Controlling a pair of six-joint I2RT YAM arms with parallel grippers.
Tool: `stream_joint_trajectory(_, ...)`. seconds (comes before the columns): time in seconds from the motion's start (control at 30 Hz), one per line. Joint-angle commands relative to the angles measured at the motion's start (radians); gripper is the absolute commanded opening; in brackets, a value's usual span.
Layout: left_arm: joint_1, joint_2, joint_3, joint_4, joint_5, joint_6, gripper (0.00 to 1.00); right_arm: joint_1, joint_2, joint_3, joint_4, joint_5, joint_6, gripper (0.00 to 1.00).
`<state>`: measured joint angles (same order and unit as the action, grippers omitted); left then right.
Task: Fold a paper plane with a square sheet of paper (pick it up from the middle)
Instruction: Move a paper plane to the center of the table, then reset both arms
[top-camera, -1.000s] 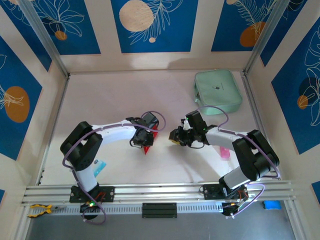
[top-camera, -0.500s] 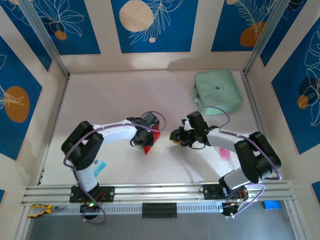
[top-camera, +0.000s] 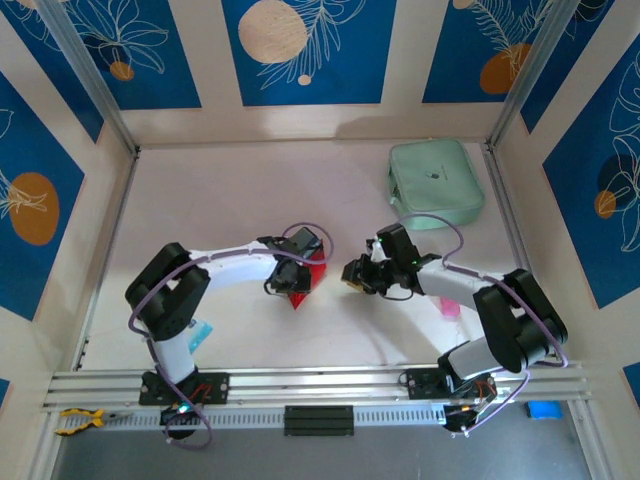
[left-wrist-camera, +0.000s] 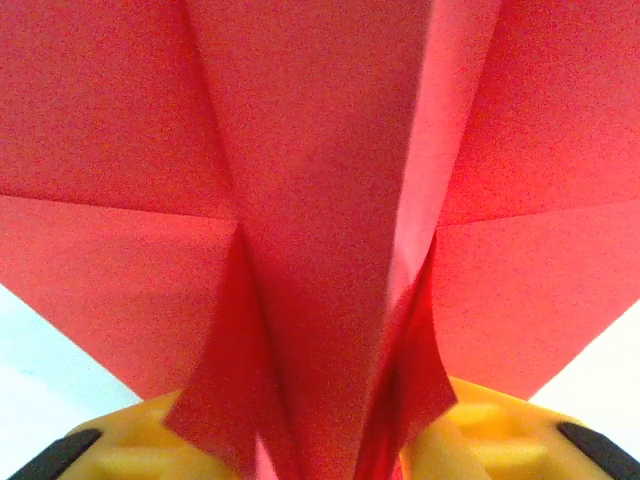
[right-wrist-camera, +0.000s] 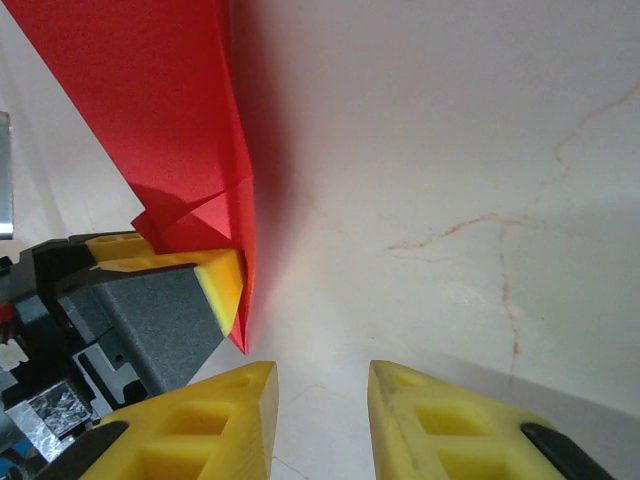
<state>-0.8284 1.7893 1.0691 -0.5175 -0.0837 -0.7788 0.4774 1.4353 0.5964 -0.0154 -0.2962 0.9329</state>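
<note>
Final step, seemingly: the paper plane (top-camera: 296, 297) sits mid-table, its keel inside the left gripper (left-wrist-camera: 320, 455), pinched or loose I cannot tell. The right gripper (right-wrist-camera: 320, 400) hangs parted, empty, just right. Next: let go cleanly

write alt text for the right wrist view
A folded red paper slants across the upper left, its lower tip between the yellow pads of the left gripper. Below, the right gripper is open and empty over the pale table.
</note>
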Motion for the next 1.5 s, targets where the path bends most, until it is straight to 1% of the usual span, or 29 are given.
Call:
stream_joint_trajectory(0.0, -0.027, 0.068, -0.019, -0.038, -0.016, -0.077, 0.41, -0.006, -0.030, -0.022, -0.003, -0.023, -0.009, 0.31)
stream_joint_trajectory(0.17, -0.055, 0.082, 0.012, -0.073, -0.057, -0.125, 0.42, -0.005, -0.034, -0.045, 0.024, -0.037, -0.005, 0.31)
stream_joint_trajectory(0.3, -0.072, 0.056, 0.023, -0.088, -0.090, -0.142, 0.42, -0.002, -0.038, -0.061, 0.038, -0.048, -0.002, 0.31)
stream_joint_trajectory(0.47, -0.072, 0.009, 0.025, -0.073, -0.080, -0.151, 0.42, -0.003, -0.065, -0.076, 0.036, -0.043, 0.001, 0.31)
stream_joint_trajectory(0.83, -0.074, -0.105, 0.009, -0.068, -0.106, -0.164, 0.42, -0.007, -0.146, -0.073, -0.043, 0.001, -0.008, 0.31)
stream_joint_trajectory(0.93, -0.074, -0.145, -0.015, -0.059, -0.123, -0.160, 0.43, -0.012, -0.177, -0.065, -0.089, 0.034, -0.018, 0.31)
stream_joint_trajectory(1.03, -0.073, -0.214, -0.048, -0.042, -0.171, -0.138, 0.44, -0.015, -0.239, -0.060, -0.156, 0.108, -0.030, 0.32)
stream_joint_trajectory(1.17, -0.067, -0.334, -0.114, 0.002, -0.260, -0.074, 0.48, -0.015, -0.394, -0.033, -0.281, 0.294, -0.060, 0.32)
stream_joint_trajectory(1.2, -0.059, -0.366, -0.133, 0.012, -0.286, -0.051, 0.49, -0.015, -0.444, -0.021, -0.319, 0.349, -0.078, 0.34)
stream_joint_trajectory(1.3, -0.014, -0.457, -0.188, 0.034, -0.358, 0.015, 0.54, -0.018, -0.565, 0.009, -0.395, 0.542, -0.142, 0.50)
stream_joint_trajectory(1.37, 0.033, -0.511, -0.230, 0.066, -0.386, 0.074, 0.59, -0.035, -0.614, 0.009, -0.390, 0.650, -0.202, 0.61)
stream_joint_trajectory(1.47, 0.134, -0.570, -0.279, 0.114, -0.390, 0.169, 0.62, -0.080, -0.640, -0.014, -0.319, 0.786, -0.280, 0.62)
